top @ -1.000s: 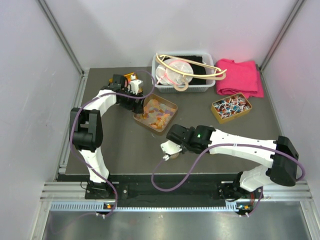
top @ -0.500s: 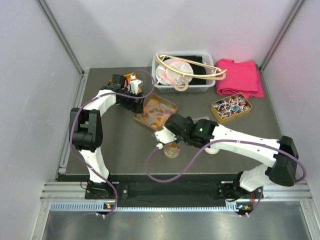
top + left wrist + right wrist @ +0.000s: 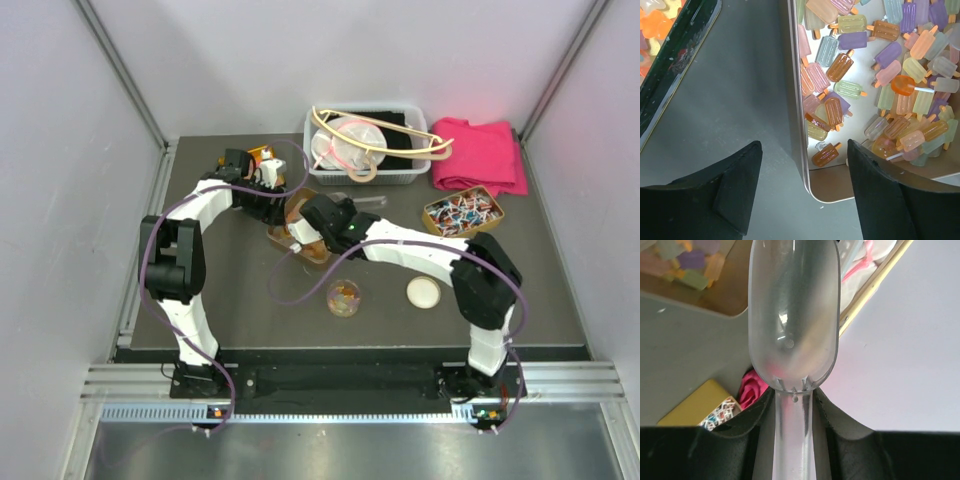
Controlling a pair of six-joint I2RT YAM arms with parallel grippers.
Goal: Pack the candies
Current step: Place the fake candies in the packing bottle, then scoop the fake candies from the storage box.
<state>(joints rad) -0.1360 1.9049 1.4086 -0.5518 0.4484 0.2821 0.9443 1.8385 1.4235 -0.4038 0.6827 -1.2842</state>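
The candies (image 3: 880, 80) are small translucent ice-lolly shapes in orange, pink, purple and pale green, heaped in a metal tray (image 3: 796, 100). My left gripper (image 3: 802, 195) is open, one finger outside the tray's near corner and the other over its inside. My right gripper (image 3: 794, 415) is shut on the handle of a clear plastic scoop (image 3: 792, 315), whose bowl is empty. In the top view the right gripper (image 3: 312, 228) hangs over the tray, close to the left gripper (image 3: 274, 205). A small clear cup (image 3: 343, 297) holding a few candies stands nearer the arm bases.
A round pale lid (image 3: 423, 292) lies right of the cup. A gold tin of wrapped sweets (image 3: 462, 213), a pink cloth (image 3: 480, 155) and a white bin (image 3: 365, 145) with hangers stand at the back right. A dark container of orange pieces (image 3: 655, 25) lies left of the tray.
My right arm has swung with the scoop from the cup back over the tray, uncovering the cup and lid. The left jaws have narrowed slightly around the tray corner.
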